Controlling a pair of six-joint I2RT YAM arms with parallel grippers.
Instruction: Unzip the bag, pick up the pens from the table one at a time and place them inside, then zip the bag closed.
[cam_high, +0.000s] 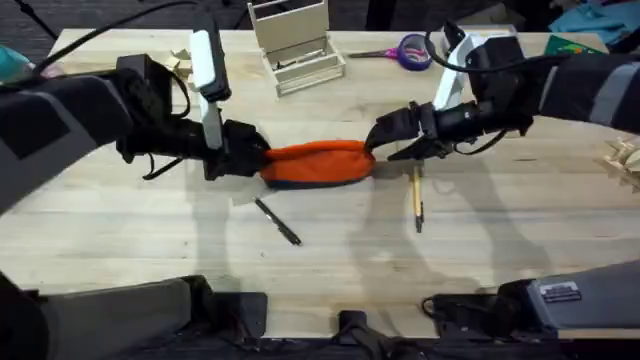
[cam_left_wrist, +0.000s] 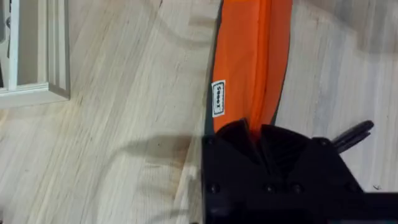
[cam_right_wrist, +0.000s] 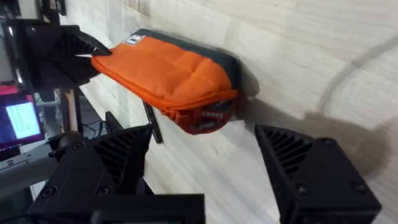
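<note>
Bag: the orange bag (cam_high: 317, 163) lies lengthwise across the middle of the worktop (cam_high: 150, 235), its zipper edge up, between the two hands.
Left hand: the left hand (cam_high: 252, 155) is closed on the bag's left end; in the left wrist view its black fingers (cam_left_wrist: 239, 138) pinch the orange fabric.
Right hand: the right hand (cam_high: 385, 138) hangs just beside the bag's right end with its fingers (cam_right_wrist: 314, 165) spread wide, holding nothing.
Black pen: the black pen (cam_high: 278, 221) lies on the worktop in front of the bag, angled.
Tan pen: the tan pen (cam_high: 417, 199) lies near the bag's right end, below the right hand.
</note>
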